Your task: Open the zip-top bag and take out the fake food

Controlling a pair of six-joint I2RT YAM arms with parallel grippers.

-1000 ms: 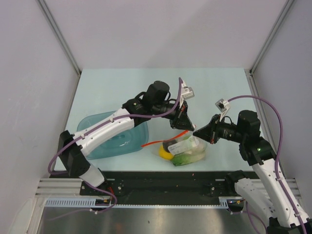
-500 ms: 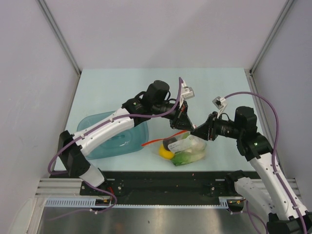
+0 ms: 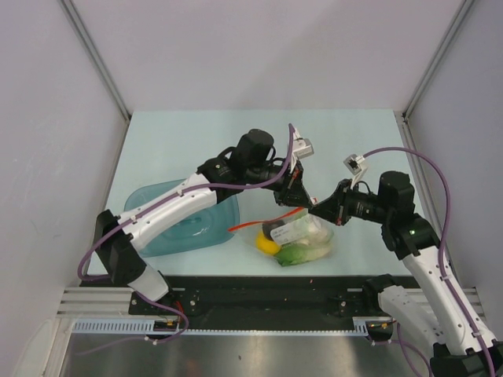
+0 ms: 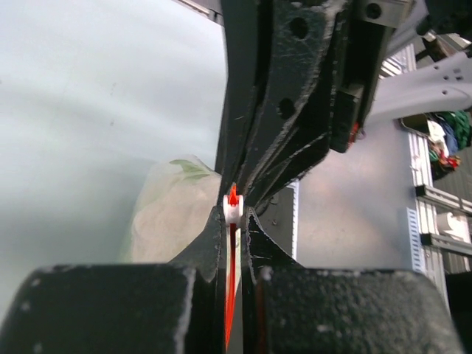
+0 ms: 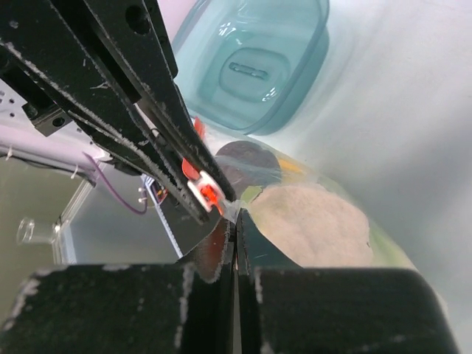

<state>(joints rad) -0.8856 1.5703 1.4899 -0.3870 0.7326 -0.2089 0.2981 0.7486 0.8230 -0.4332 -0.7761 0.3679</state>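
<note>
Nothing legible – no words, numbers or brand marks can be read in any view.
The only candidate is a small white patch on the clear bag point(image 3: 322, 239), seen from above – it looks like a sticker, but any print on it is too small to make out.
</note>
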